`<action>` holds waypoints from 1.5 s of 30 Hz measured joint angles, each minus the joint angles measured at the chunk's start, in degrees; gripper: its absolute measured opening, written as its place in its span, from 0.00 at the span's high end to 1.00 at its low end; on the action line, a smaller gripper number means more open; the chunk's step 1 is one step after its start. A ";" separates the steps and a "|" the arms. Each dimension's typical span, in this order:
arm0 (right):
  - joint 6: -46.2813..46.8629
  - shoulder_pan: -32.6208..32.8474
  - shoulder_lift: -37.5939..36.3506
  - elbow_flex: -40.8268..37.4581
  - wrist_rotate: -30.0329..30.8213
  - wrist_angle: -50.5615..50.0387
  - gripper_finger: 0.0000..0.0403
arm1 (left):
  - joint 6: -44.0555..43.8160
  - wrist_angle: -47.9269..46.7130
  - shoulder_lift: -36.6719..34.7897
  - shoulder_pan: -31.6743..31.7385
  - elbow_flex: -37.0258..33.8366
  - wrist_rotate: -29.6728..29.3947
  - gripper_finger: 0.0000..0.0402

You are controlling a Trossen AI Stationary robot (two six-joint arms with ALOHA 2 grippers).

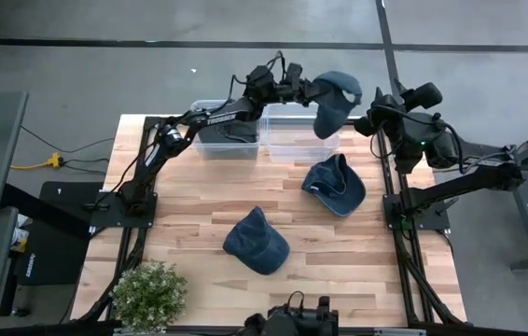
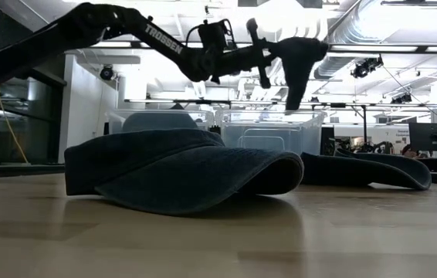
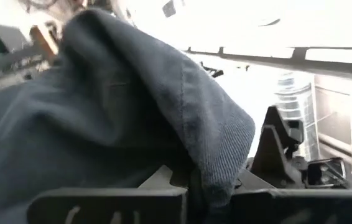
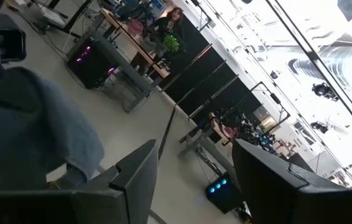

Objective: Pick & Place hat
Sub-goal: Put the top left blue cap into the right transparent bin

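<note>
Matt blue denim-like cloth hats (image 1: 256,241), clear glossy plastic bins (image 1: 294,140), pale smooth wooden tabletop (image 1: 199,201).

You see three dark blue caps: one cap (image 1: 335,101) hangs limp in the air over the clear bin (image 1: 299,140), another (image 1: 334,185) lies upturned mid-table, and a third (image 1: 256,241) rests crown-up nearer the front.

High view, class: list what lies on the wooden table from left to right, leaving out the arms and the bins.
Potted plant → dark blue cap → second cap, lying upside down.
</note>
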 joint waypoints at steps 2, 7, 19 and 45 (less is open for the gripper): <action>0.06 0.00 0.00 0.00 0.00 -0.08 0.50 | -0.39 0.45 0.23 0.09 -0.02 0.18 0.99; 0.10 0.00 0.00 0.00 0.00 -0.28 0.50 | 3.12 -1.28 0.30 -0.78 -0.06 -1.92 0.99; 0.90 0.00 0.00 0.00 0.00 -0.28 0.50 | 8.26 -12.85 0.26 -0.71 -0.06 -5.03 0.99; 21.62 0.35 0.00 0.00 -8.57 -7.60 0.50 | 11.71 -21.78 0.26 0.12 -0.10 1.65 0.98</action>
